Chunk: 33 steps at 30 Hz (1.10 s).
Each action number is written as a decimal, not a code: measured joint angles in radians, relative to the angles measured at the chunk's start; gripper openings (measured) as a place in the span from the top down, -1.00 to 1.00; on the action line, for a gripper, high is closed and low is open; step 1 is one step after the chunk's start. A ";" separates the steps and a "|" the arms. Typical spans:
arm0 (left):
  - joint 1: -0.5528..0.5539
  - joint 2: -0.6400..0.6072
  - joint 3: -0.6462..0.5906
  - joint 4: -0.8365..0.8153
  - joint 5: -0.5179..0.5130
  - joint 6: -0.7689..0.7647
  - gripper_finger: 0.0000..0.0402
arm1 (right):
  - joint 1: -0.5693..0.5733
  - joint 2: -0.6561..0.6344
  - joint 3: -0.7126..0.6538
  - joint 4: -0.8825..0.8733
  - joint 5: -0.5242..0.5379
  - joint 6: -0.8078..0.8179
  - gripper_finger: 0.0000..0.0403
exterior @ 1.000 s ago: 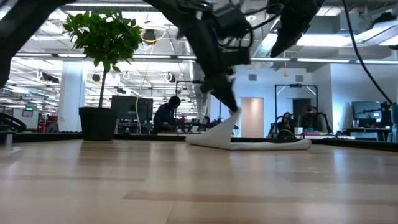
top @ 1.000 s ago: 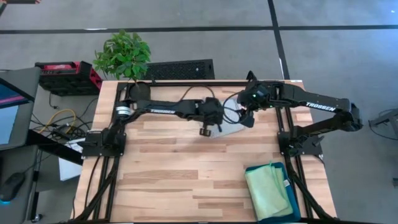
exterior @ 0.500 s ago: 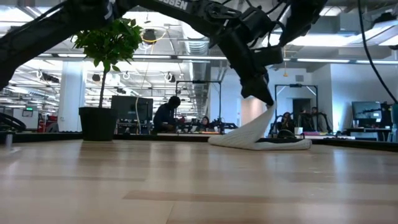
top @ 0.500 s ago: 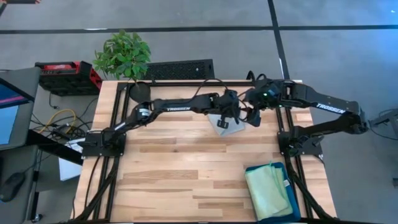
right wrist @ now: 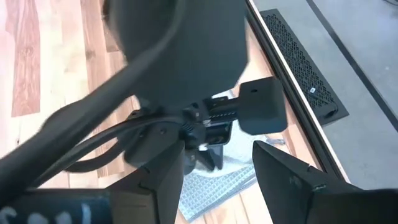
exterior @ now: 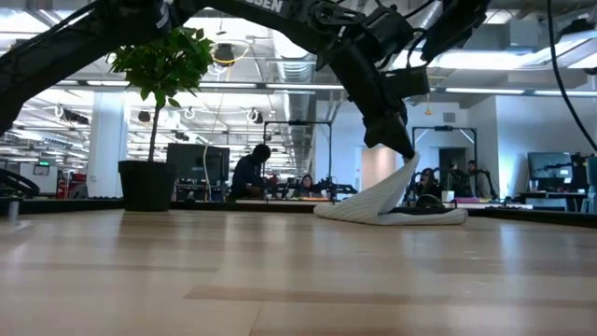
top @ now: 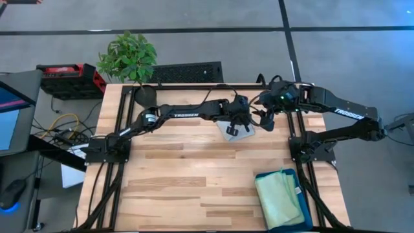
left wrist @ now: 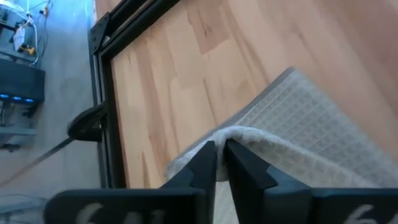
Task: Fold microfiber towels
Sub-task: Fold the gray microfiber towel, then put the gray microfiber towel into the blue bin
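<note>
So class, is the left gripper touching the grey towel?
Touching. In the left wrist view the left gripper pinches the grey towel's raised edge between its fingers.

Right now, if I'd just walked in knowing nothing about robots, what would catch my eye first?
Probably the two dark arms meeting over the far middle of the table, where the left gripper pinches a pale grey towel and lifts one edge while the right gripper hangs open beside it. Next, the green towel over a blue towel at the near right corner, and the potted plant at the far left.

- Three towels show: one pale grey towel point(top: 238, 129) far centre, one green towel point(top: 277, 197) over one blue towel point(top: 303, 202) near right.
- Two arms.
- One potted plant point(top: 127, 57).
</note>
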 joint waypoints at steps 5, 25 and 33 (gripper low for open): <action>-0.006 0.000 0.000 0.009 0.001 -0.013 0.63 | 0.000 0.000 0.000 0.000 -0.001 0.015 -0.06; 0.023 -0.125 0.020 -0.656 0.358 -0.286 0.42 | 0.045 -0.053 -0.126 -0.133 -0.005 -0.099 -0.06; 0.019 -0.218 0.020 -0.822 0.341 -0.364 0.42 | 0.086 0.001 -0.300 -0.015 -0.005 -0.132 -0.06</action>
